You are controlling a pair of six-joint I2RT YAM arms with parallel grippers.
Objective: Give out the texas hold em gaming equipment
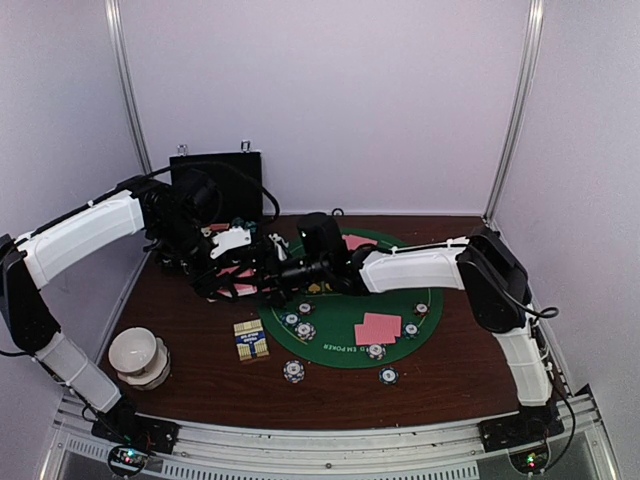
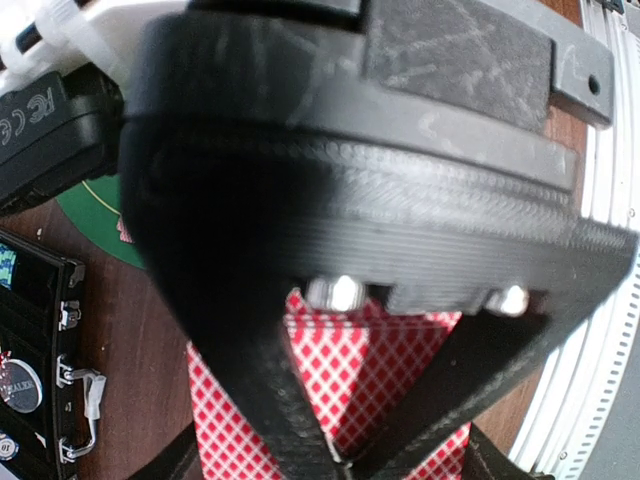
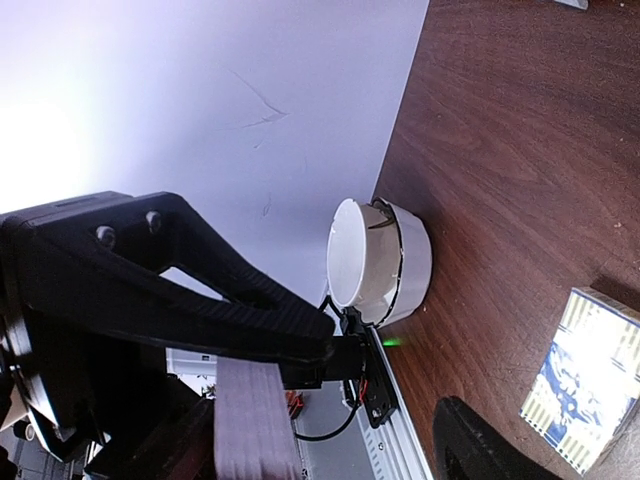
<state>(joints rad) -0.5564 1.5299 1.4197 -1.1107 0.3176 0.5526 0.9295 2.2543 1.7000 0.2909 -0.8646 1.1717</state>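
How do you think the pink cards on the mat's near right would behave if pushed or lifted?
The pink cards look thin and flat, so probably light and bendy. Lying flush on the green mat, they likely slide rather than lift easily.

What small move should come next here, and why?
Probably close the right pincer on the pink-backed cards. The left pincer is shut on the stack, and the right one stands open beside it with the stack's edge at its finger, so taking a card to deal seems next.
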